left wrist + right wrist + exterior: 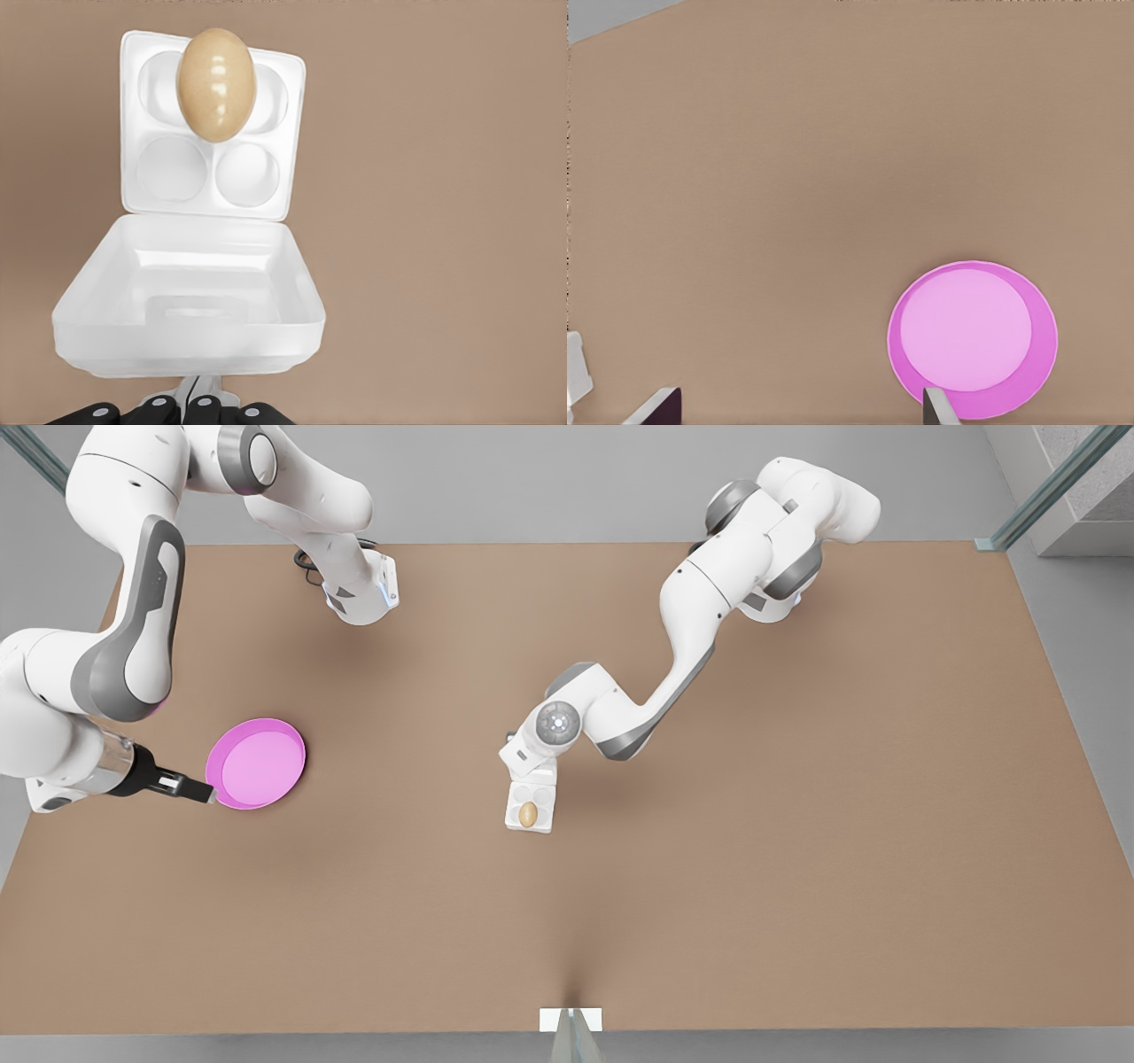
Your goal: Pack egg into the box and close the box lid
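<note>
At table centre, the left gripper (529,766) bends low, closed behind the box lid (188,297); egg (528,814) rests in the box (531,808); the right gripper (199,790), fingers spread, waits beside the pink plate (257,763).

- The left gripper (199,390) is cut off by the picture's edge and partly hidden behind the box lid (190,301).
- The right gripper (802,409) shows just two fingertips at the picture's edge.

A big brown table (709,824) holds a round pink plate (257,763) on the front view's left and a small white box (532,806) near the middle
</note>
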### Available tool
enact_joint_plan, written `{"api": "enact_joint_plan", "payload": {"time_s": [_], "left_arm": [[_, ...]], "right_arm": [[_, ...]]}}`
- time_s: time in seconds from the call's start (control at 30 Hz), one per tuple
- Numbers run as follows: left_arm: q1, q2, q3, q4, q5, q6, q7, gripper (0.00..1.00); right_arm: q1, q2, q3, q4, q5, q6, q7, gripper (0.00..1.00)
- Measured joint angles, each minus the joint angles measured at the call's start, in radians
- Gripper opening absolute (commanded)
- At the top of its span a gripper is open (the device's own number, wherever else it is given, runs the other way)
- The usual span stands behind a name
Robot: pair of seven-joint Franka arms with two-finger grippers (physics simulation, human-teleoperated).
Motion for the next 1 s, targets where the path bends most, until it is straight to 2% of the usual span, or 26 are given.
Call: {"api": "enact_joint_plan", "payload": {"time_s": [0.03, 0.3, 0.47, 0.57, 0.6, 0.63, 0.67, 0.7, 0.77, 0.83, 0.9, 0.97, 1.0], "left_arm": [[0.0, 0.013, 0.0, 0.0, 0.0, 0.053, -0.005, 0.21], [0.011, -0.001, 0.014, 0.049, -0.003, 0.04, 0.0, 0.21], [0.011, 0.009, 0.036, 0.071, -0.002, 0.102, -0.011, 0.21], [0.027, -0.019, 0.046, 0.073, -0.004, 0.05, -0.008, 0.21], [0.084, -0.073, 0.046, 0.074, -0.01, -0.054, -0.005, 0.23], [0.22, -0.166, 0.046, 0.073, -0.023, -0.258, 0.003, 0.39], [0.469, -0.263, 0.048, 0.074, -0.041, -0.459, 0.044, 0.71], [0.715, -0.327, 0.056, 0.084, -0.056, -0.52, 0.179, 1.0], [0.779, -0.343, 0.174, 0.215, -0.077, -0.464, 0.46, 1.0], [0.771, -0.42, 0.191, 0.217, -0.09, -0.418, 0.507, 1.0], [0.754, -0.493, 0.183, 0.203, -0.042, -0.456, 0.506, 1.0], [0.725, -0.686, 0.226, -0.082, 0.013, -0.37, 0.581, 1.0], [0.724, -0.676, 0.229, -0.095, 0.031, -0.363, 0.581, 1.0]], "right_arm": [[0.002, 0.0, 0.0, 0.0, 0.0, 0.0, -0.001, 1.0], [0.008, 0.002, 0.006, 0.0, -0.001, 0.001, 0.002, 1.0], [0.003, 0.002, 0.006, 0.0, -0.002, 0.004, 0.0, 1.0], [0.003, 0.002, 0.006, 0.0, -0.002, 0.006, 0.0, 1.0], [0.003, 0.002, 0.006, 0.0, -0.002, 0.006, 0.0, 1.0], [0.003, 0.002, 0.006, 0.0, -0.002, 0.006, 0.0, 1.0], [0.003, 0.0, 0.006, 0.0, -0.002, 0.006, 0.0, 1.0], [0.003, 0.001, 0.006, 0.0, -0.002, 0.006, 0.0, 1.0], [0.001, 0.002, 0.006, 0.0, -0.003, 0.006, -0.001, 1.0], [-0.001, 0.002, 0.006, 0.0, -0.003, 0.006, 0.0, 1.0], [-0.001, 0.002, 0.006, 0.0, -0.003, 0.008, -0.001, 1.0], [-0.001, 0.002, 0.006, 0.0, -0.007, 0.006, -0.002, 1.0], [0.0, 0.002, 0.006, 0.0, -0.01, 0.006, -0.003, 1.0]]}}
